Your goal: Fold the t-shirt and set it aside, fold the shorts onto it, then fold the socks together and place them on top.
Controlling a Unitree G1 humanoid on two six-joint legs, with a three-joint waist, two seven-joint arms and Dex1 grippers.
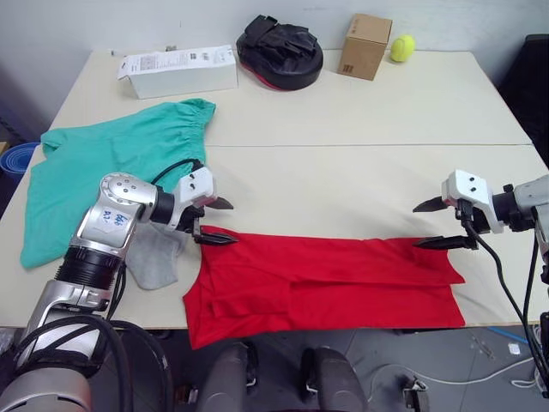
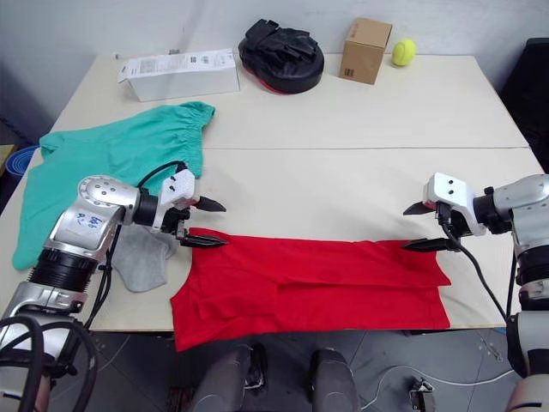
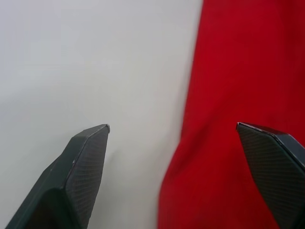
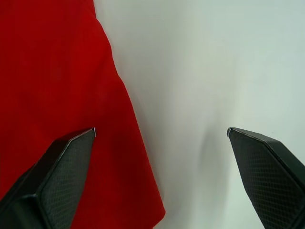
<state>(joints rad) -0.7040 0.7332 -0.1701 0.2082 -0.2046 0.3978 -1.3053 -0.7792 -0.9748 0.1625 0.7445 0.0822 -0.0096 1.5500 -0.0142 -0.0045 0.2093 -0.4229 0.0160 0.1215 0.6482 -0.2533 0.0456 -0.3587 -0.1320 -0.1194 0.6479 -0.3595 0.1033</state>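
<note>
Straddling t-shirt (image 3: 238, 95) edge, left end effector (image 3: 174, 131) spread; shorts (image 1: 111, 163) beyond.

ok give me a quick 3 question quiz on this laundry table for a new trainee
1. True or false: both grippers are open, one at each end of the t-shirt.
2. Which garment lies on the robot's left side of the table? A) the shorts B) a blue towel C) a yellow jacket
3. Fill the blank: the yellow-green ball sits beside the cardboard ____ at the far edge.

Key
1. True: the left gripper and the right gripper each show spread fingers at the shirt's far edge, holding nothing.
2. A: the shorts lie spread flat there, with a grey sock near them.
3. box.
</note>
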